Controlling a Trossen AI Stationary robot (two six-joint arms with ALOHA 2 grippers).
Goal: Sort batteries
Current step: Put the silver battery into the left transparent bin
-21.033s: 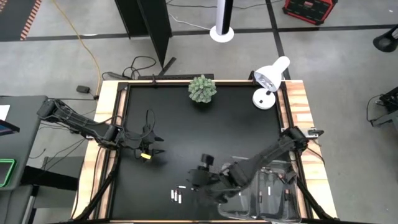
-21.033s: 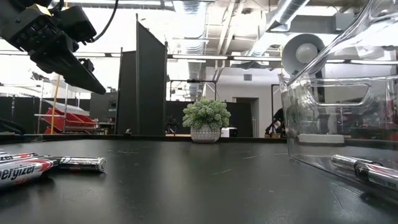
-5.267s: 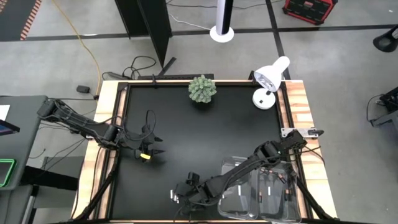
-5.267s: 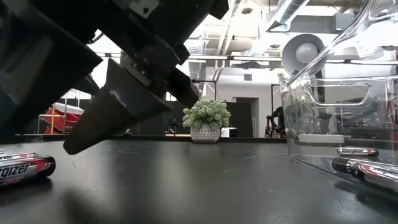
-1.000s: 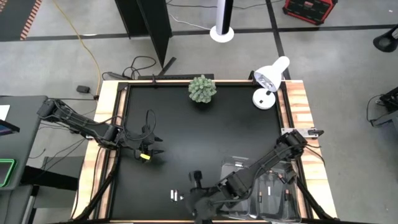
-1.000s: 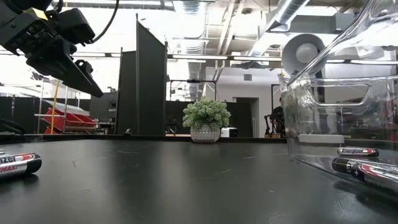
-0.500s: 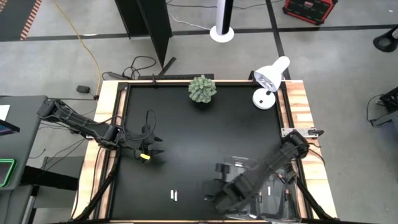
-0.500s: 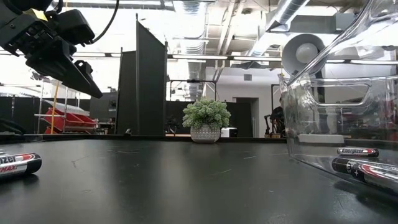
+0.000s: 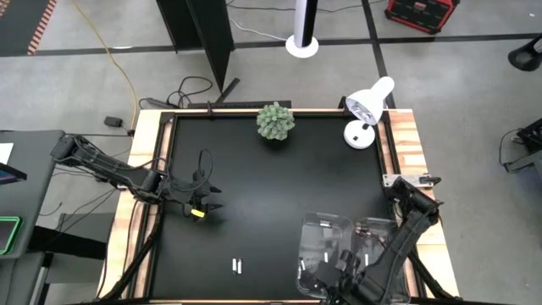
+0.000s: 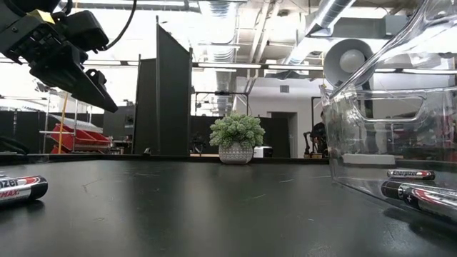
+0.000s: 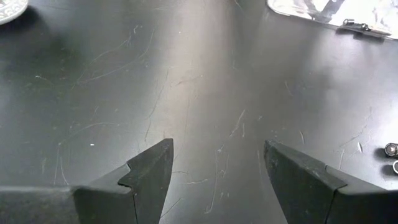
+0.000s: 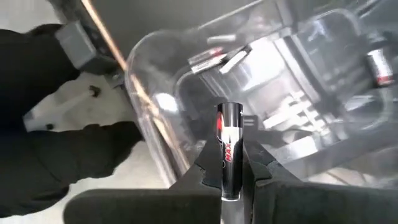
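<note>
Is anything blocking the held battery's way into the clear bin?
Nothing visible does. The right gripper holds the battery roughly level above the clear bin, whose open top shows only batteries lying inside.

I see one dark battery [image 12: 229,152] with red lettering lying roughly level, pinched in my right gripper [image 12: 230,177] above the clear bin. Two pale batteries [image 9: 237,267] lie side by side on the black mat. More batteries [image 12: 214,57] rest inside the bin, silver and dark, lying flat.
</note>
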